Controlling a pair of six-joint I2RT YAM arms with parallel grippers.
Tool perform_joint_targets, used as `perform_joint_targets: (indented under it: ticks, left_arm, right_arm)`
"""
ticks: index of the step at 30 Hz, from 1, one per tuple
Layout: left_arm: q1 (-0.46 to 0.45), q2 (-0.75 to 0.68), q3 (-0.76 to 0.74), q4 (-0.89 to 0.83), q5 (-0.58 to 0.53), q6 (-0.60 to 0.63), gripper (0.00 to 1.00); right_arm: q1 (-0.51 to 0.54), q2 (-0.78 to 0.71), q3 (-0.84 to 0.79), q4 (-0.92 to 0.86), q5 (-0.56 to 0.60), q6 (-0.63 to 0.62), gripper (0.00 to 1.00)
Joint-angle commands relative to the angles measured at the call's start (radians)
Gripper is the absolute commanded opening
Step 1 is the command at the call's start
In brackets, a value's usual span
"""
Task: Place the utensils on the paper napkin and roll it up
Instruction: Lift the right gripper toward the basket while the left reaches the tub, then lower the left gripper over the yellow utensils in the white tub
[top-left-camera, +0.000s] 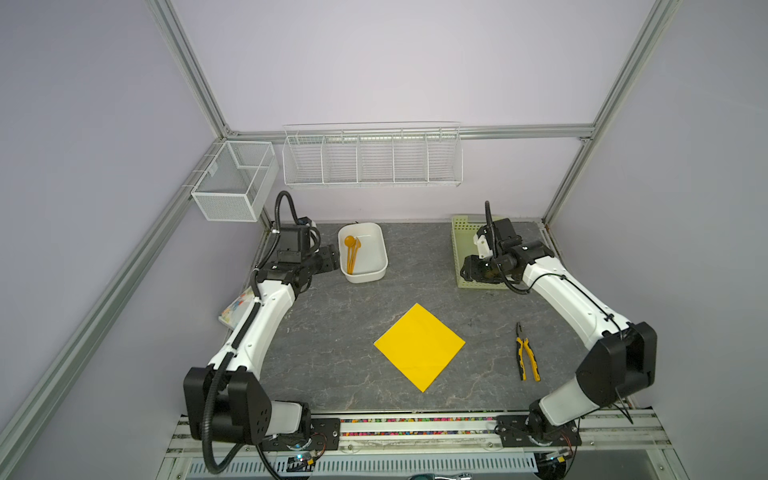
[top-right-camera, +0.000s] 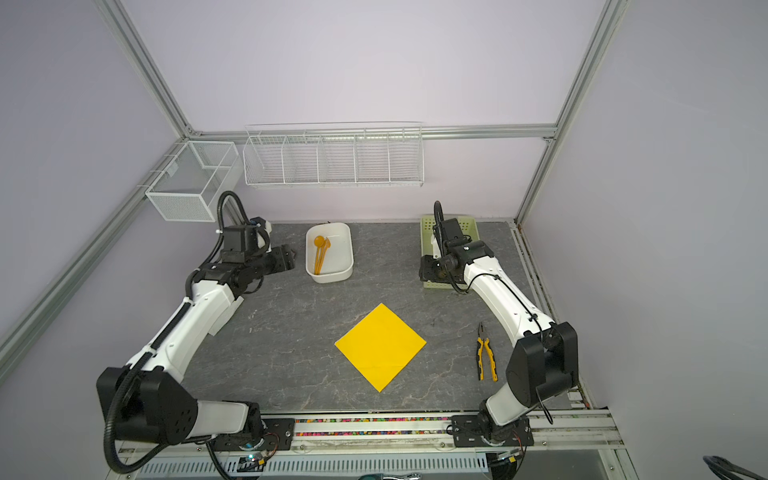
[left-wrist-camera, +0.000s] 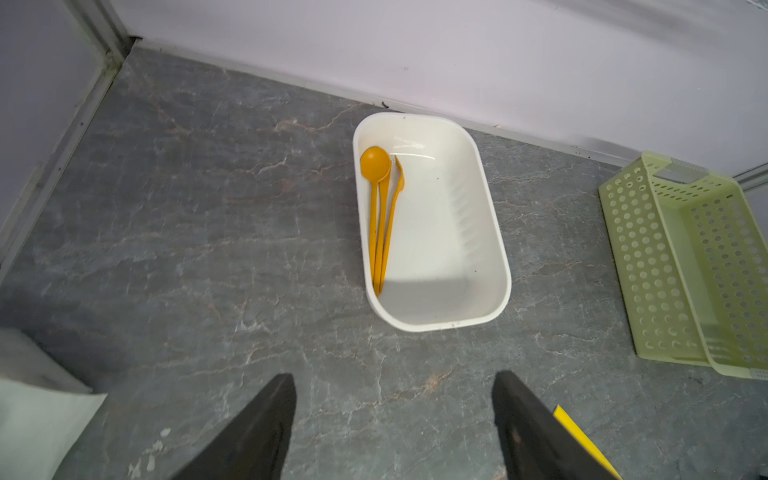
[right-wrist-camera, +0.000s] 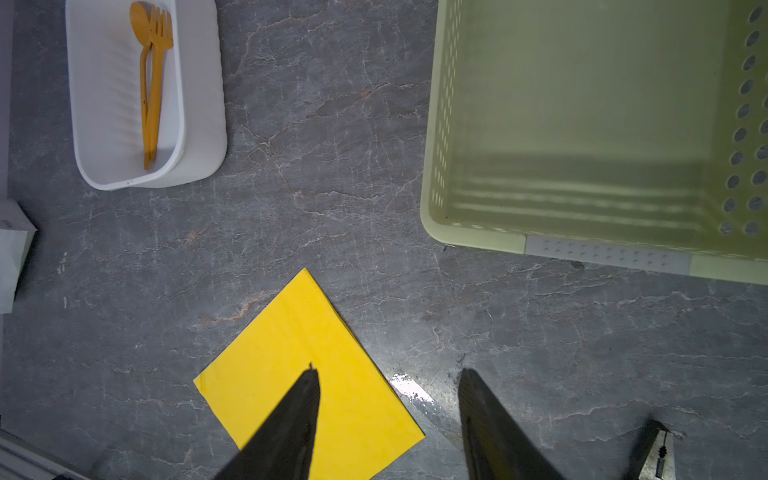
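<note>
1. The paper napkin (top-left-camera: 419, 347) lies flat and unrolled on the grey stone-patterned table (top-left-camera: 332, 365), turned corner-on like a diamond, in the middle of the front half
2. The utensils (top-left-camera: 352, 254) lie bundled together inside a white tub (top-left-camera: 363, 277) at the back of the table, well apart from the napkin. They rest along the tub's left wall with the handles pointing toward the front
3. At the far end of the bundle the left wrist view shows the round bowl of the spoon (left-wrist-camera: 375, 162), and the right wrist view shows the tines of the fork (right-wrist-camera: 163, 29)
4. The left gripper (left-wrist-camera: 395, 374) sits just left of the tub and points toward it. Its jaws are spread, and only bare table shows between them
5. The right gripper (right-wrist-camera: 389, 370) hangs in front of a pale green basket (top-left-camera: 459, 232) with perforated walls at the back right. Its jaws are spread too and pinch nothing
6. A pair of pliers (top-left-camera: 528, 353) with yellow-and-black handles lies to the right of the napkin, apart from it, near the right arm
7. A white packet (top-left-camera: 237, 309) with colourful print lies at the table's left edge, partly hidden by the left arm
8. On the back wall hangs a white wire rack (top-left-camera: 372, 158), with a mesh box (top-left-camera: 235, 180) to its left
</note>
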Motion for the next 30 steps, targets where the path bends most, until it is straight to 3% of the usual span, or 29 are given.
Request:
perform_joint_targets:
  ticks: [1, 11, 18, 23, 30]
  left_arm:
    - [-0.040, 0.119, 0.128, -0.135, -0.041, 0.006, 0.71]
    - [-0.165, 0.466, 0.406, -0.222, -0.007, -0.042, 0.61]
    - [-0.194, 0.686, 0.586, -0.358, 0.146, -0.032, 0.55]
    - [-0.231, 0.722, 0.591, -0.392, 0.156, -0.013, 0.56]
    - [-0.243, 0.659, 0.488, -0.390, 0.175, -0.022, 0.57]
  right_arm:
    - [-0.008, -0.036, -0.007, -0.022, -0.011, -0.016, 0.57]
    - [-0.021, -0.097, -0.072, -0.022, -0.021, -0.023, 0.57]
    - [-0.031, -0.132, -0.127, -0.010, -0.024, -0.022, 0.58]
    - [-0.035, -0.142, -0.148, -0.006, -0.032, -0.022, 0.59]
    - [-0.035, -0.149, -0.163, 0.002, -0.044, -0.017, 0.60]
